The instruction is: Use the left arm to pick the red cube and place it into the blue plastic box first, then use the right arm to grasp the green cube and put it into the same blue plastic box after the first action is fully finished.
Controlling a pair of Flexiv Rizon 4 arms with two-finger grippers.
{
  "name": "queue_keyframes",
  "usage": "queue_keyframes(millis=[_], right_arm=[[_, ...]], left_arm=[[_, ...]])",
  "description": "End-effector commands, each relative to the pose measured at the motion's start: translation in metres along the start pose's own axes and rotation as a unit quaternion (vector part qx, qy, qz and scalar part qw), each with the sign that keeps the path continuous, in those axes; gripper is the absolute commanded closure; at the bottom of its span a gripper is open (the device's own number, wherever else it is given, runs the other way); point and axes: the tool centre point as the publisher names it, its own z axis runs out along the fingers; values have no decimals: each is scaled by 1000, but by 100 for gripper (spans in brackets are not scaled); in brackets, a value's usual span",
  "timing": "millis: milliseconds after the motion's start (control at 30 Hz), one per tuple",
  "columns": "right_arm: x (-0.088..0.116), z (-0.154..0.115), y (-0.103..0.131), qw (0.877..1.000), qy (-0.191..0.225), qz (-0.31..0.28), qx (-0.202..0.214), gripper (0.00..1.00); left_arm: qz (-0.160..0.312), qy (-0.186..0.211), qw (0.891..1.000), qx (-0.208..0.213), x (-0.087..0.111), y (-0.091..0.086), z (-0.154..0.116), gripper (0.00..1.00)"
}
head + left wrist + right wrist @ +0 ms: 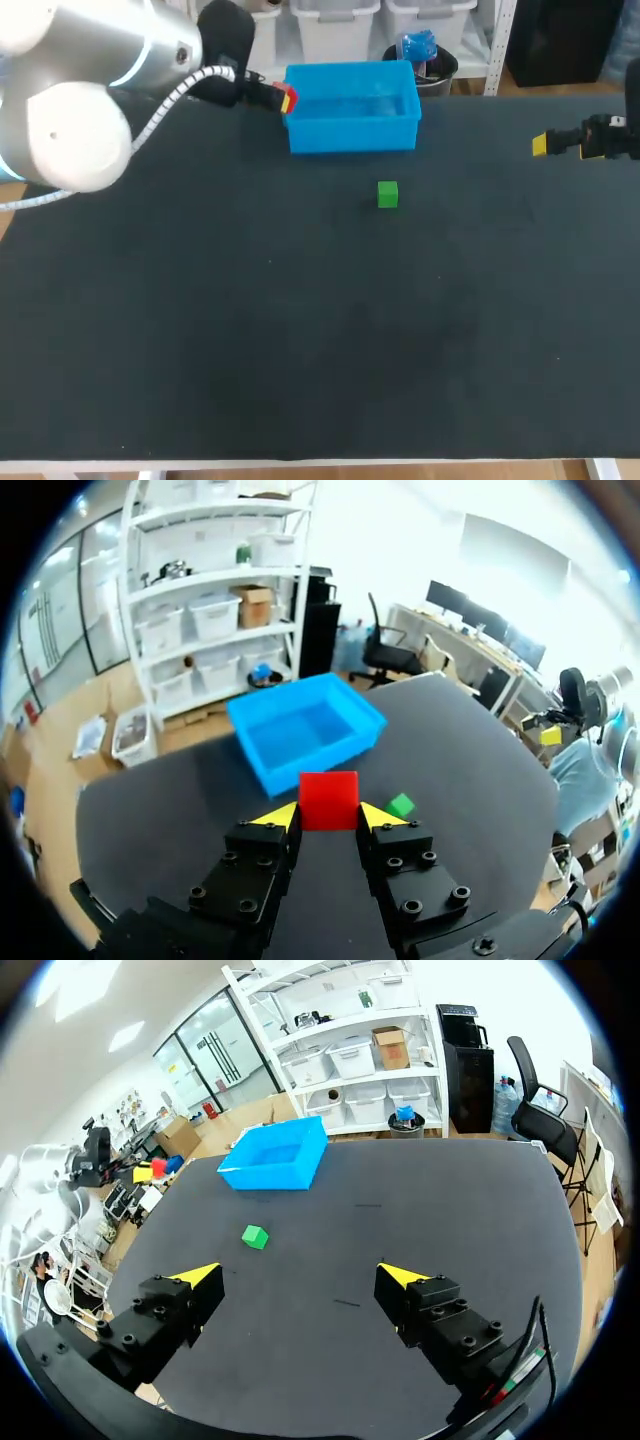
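My left gripper [328, 817] is shut on the red cube [328, 800], held in the air just short of the blue plastic box [305, 728]. From above, the red cube [290, 99] hangs at the left wall of the blue box [352, 135], in the left gripper [286, 98]. The green cube [388, 194] rests on the black table in front of the box; beyond the held cube it shows as a small green cube [401, 805]. My right gripper [300, 1278] stands open and empty, far from the green cube [255, 1236], at the table's right edge [545, 144].
The black tabletop [300, 330] spreads wide in front of the green cube. The box [276, 1156] sits near the table's far edge.
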Motion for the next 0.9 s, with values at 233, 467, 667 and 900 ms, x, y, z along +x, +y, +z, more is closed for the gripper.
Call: queue_keyframes(millis=[233,467,667,900], right_arm=[[0,0,0,1000,0,0,0,0],[0,0,0,1000,0,0,0,0],[0,0,0,1000,0,0,0,0],[0,0,0,1000,0,0,0,0]], left_arm=[[17,14,1000,16,-46,17,83,100],[7,21,1000,8,-58,27,117,100],[2,21,1000,6,-63,28,125,100],[-3,28,1000,-3,-60,37,135,100]])
